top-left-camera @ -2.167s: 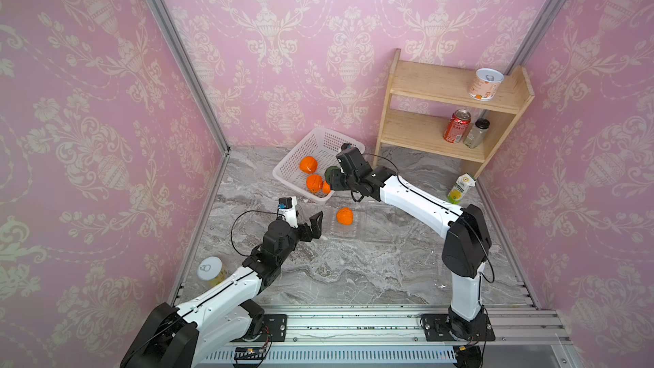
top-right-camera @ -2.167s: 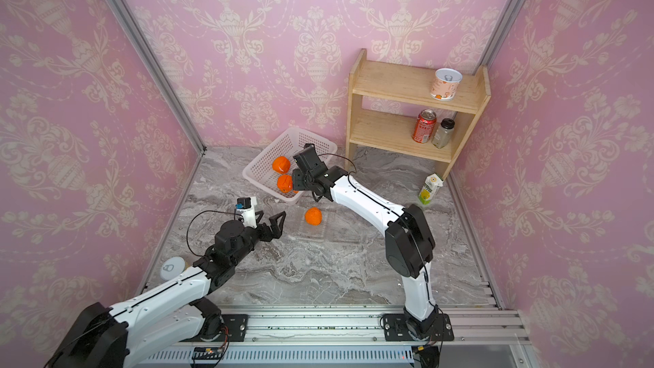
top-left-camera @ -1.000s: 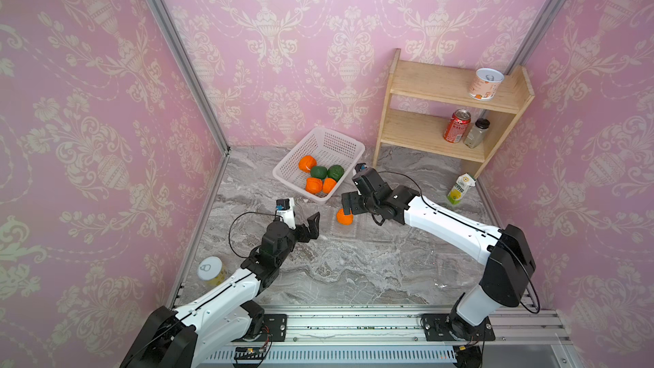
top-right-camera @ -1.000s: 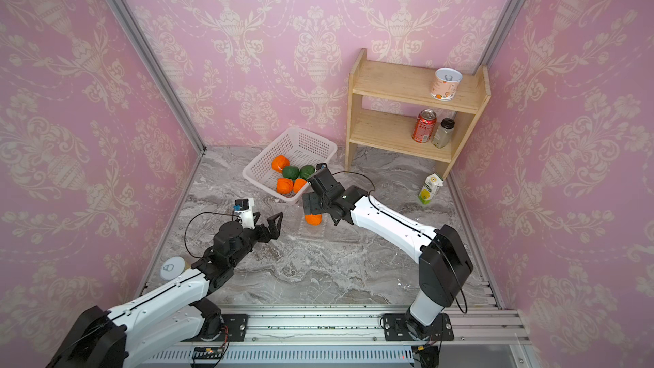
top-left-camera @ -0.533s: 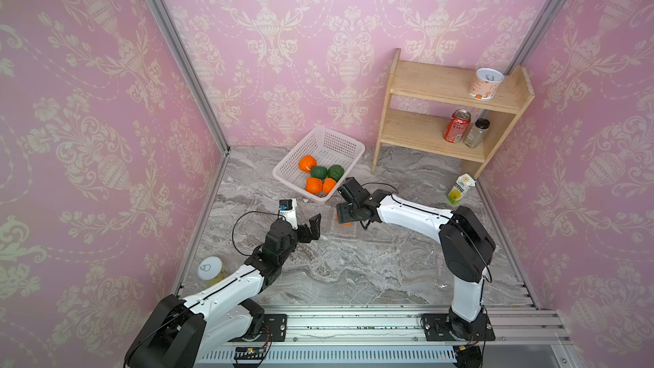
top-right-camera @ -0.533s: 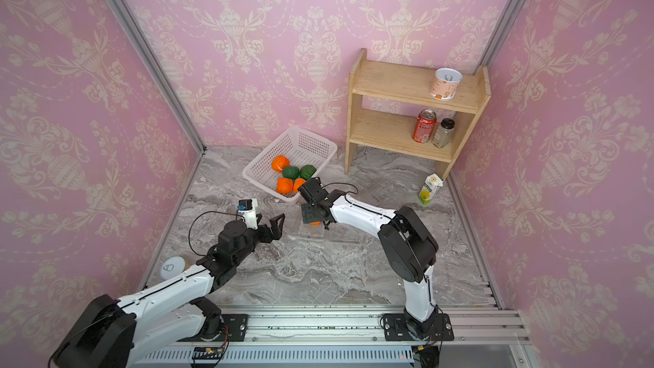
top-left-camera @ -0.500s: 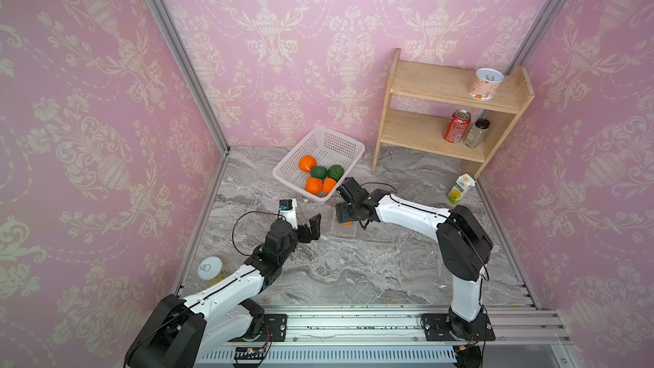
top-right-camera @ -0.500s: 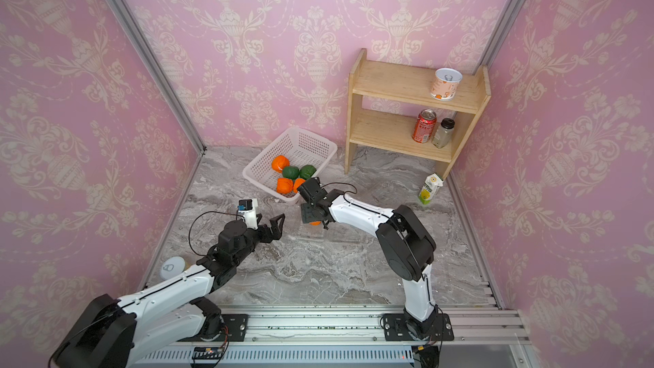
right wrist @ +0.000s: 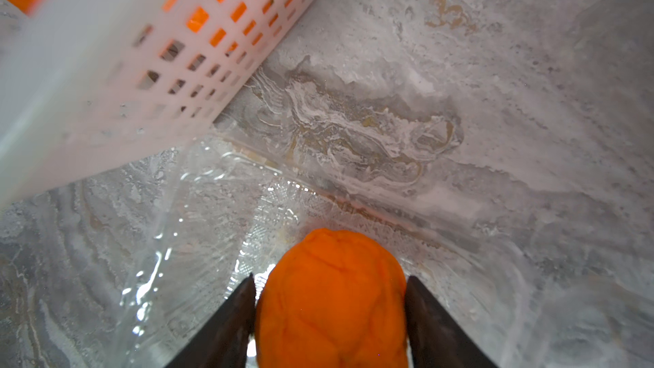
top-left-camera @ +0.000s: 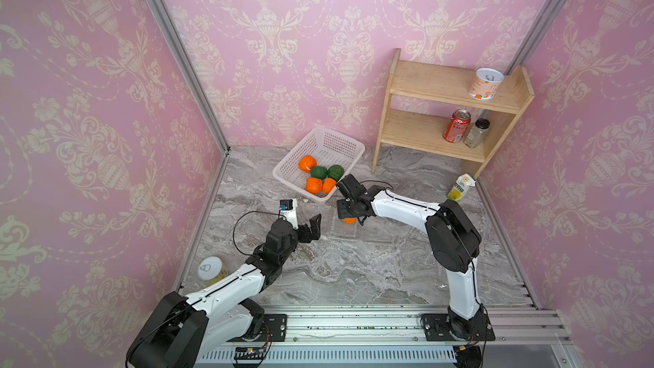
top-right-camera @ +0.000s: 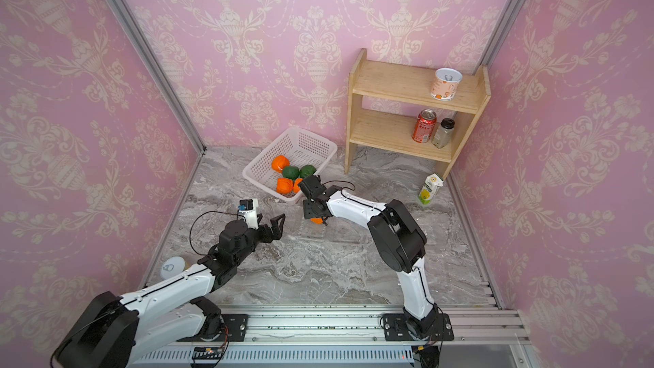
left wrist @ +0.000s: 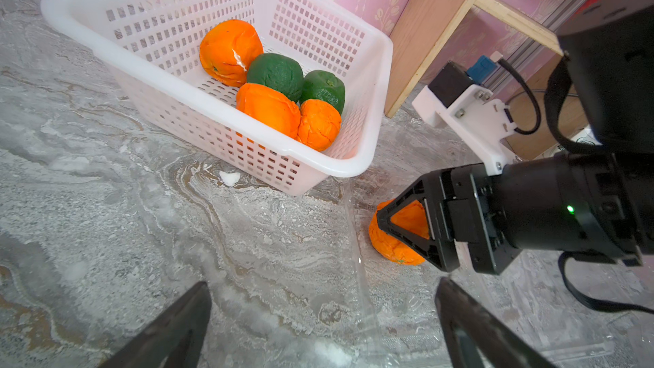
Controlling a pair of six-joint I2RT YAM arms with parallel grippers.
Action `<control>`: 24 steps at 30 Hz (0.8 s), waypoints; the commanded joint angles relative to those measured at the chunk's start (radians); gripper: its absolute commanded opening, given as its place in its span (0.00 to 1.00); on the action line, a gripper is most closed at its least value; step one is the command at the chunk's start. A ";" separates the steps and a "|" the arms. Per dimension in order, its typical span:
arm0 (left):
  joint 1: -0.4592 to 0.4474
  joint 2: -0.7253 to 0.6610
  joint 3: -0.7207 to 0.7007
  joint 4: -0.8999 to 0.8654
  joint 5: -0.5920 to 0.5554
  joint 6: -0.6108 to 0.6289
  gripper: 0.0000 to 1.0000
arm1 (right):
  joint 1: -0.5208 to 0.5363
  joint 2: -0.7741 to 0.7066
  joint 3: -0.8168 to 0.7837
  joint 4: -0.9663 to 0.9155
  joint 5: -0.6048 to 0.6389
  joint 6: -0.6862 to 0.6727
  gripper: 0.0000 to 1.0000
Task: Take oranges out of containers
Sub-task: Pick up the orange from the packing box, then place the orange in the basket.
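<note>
Noting right gripper (right wrist: 330, 283) jaws pinching the lone orange (left wrist: 393, 247) from both sides inside the clear tray (right wrist: 198, 242), flat on the marble tabletop (left wrist: 106, 207) just beside the white basket (left wrist: 346, 171) holding three more oranges (left wrist: 267, 107) and two green fruits (left wrist: 276, 72); left gripper (left wrist: 322, 283) jaws spread wide, empty, hovering near the tray's edge.

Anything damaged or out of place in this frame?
Yes. The far orange in the white basket has a split skin showing white, and a small white fragment lies on the table beside the basket.
</note>
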 commanded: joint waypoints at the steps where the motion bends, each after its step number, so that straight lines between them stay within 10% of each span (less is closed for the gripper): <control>1: 0.007 0.004 -0.007 0.010 0.005 0.007 0.99 | -0.003 0.031 0.033 -0.019 -0.022 0.012 0.62; 14: 0.008 -0.019 -0.008 -0.004 0.000 0.006 0.99 | -0.024 -0.044 0.162 -0.021 -0.051 0.001 0.52; 24: 0.007 -0.022 -0.009 -0.007 -0.013 0.017 0.99 | -0.107 0.204 0.655 -0.148 -0.129 -0.025 0.53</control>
